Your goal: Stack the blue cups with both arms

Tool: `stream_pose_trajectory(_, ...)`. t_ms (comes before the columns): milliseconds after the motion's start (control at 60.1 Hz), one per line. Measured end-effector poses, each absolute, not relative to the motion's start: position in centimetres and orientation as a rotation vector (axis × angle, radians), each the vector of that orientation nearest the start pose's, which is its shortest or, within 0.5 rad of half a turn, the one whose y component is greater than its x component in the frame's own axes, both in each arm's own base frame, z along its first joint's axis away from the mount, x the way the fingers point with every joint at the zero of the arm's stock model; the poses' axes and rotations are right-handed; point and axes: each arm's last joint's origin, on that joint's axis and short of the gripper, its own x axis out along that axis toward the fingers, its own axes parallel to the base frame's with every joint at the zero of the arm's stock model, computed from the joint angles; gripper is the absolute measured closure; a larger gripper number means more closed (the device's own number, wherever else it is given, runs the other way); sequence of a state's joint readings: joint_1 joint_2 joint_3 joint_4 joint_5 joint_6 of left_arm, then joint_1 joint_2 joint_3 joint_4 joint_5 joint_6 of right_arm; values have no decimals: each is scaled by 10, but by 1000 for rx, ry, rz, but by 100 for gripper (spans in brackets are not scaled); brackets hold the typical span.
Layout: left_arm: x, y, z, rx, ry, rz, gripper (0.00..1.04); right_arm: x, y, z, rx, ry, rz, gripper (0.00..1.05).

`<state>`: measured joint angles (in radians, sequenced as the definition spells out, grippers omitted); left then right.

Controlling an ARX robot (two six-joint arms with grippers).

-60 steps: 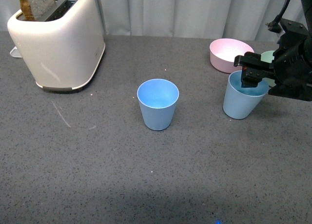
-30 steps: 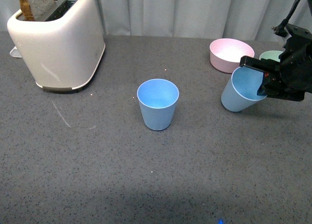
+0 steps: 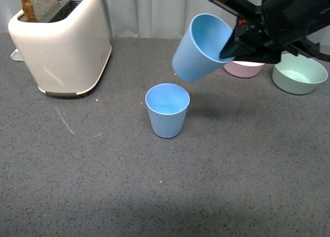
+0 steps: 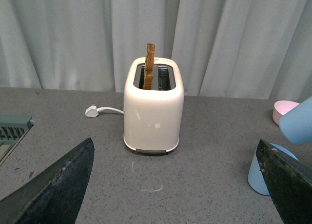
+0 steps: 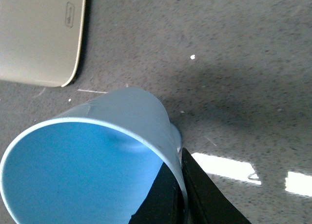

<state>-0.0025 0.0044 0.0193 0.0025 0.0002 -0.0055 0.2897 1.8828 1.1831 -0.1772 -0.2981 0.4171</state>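
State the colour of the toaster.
Cream-white toaster, clearest in the left wrist view.

Right arm (image 3: 289,15) reaches in high from the right side, right gripper (image 3: 233,41) pinching the rim of a tilted blue cup (image 3: 198,51), one finger inside, one outside. Left gripper (image 4: 174,143) points out level, fingers (image 4: 53,187) spread wide apart.

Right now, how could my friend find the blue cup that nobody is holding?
Start at the big cream toaster at the back left. To its right, mid-table, a light blue cup stands upright. Its twin hangs tilted in the air, pinched by the fingers of the right gripper; this one sits alone on the grey table.
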Motion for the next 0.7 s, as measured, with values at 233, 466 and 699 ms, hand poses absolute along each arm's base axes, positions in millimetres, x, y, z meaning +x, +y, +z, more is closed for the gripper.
stream_pose_trajectory(233, 97, 0, 170, -6, -17, -3, 7, 362, 142, 170, 363, 1009, 395, 104)
stream_pose_trajectory(466, 97, 0, 170, -6, -17, -3, 7, 360, 150, 168, 343, 1033, 394, 104)
stream_pose_trajectory(699, 97, 0, 170, -6, -17, -3, 7, 359, 151, 162, 333, 1059, 378, 104)
